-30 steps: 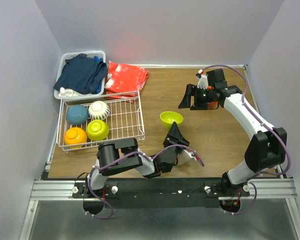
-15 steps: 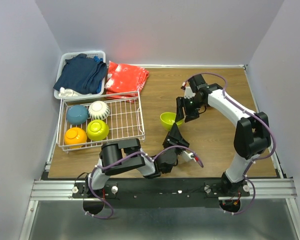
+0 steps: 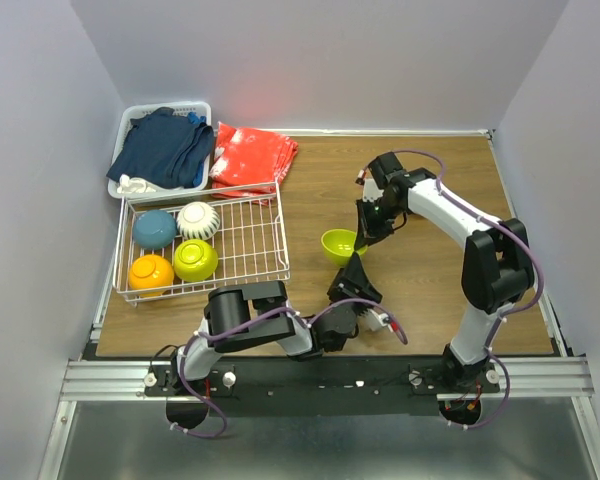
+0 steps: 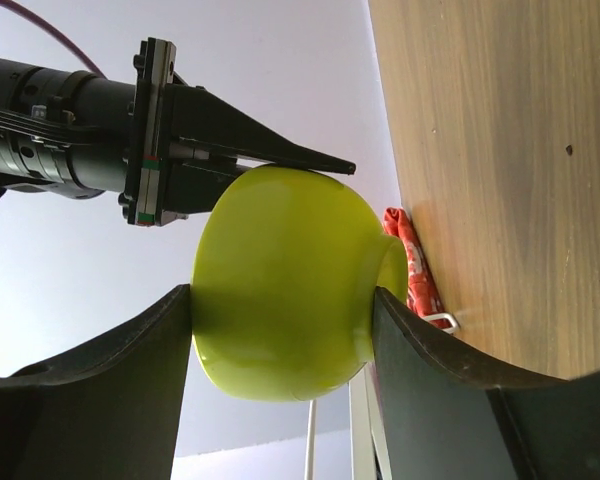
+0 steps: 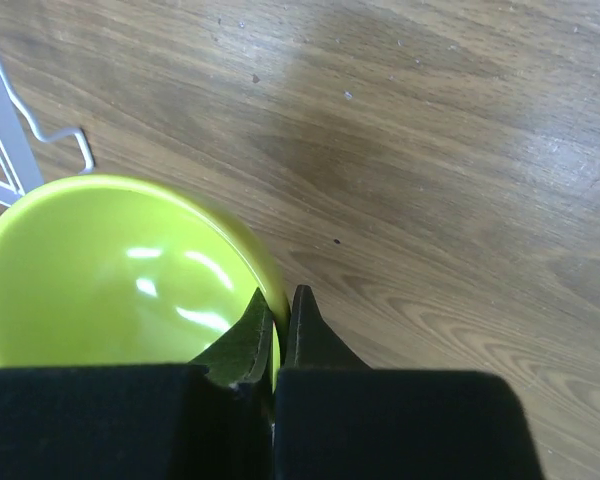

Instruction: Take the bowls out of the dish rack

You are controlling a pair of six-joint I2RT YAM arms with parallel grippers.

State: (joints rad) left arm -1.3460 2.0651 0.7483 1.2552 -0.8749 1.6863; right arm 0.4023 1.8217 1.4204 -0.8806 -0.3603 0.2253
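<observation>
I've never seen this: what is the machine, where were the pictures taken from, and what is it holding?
Two robot arms are bolted to a table. The wide picture looks down from above; the others come from wrist cameras. On the table: a wire dish rack with a blue bowl, a white bowl, an orange bowl and a green bowl, a basket of blue clothes, a red bundle. The left claw and the right claw grip a loose green bowl outside the rack.
</observation>
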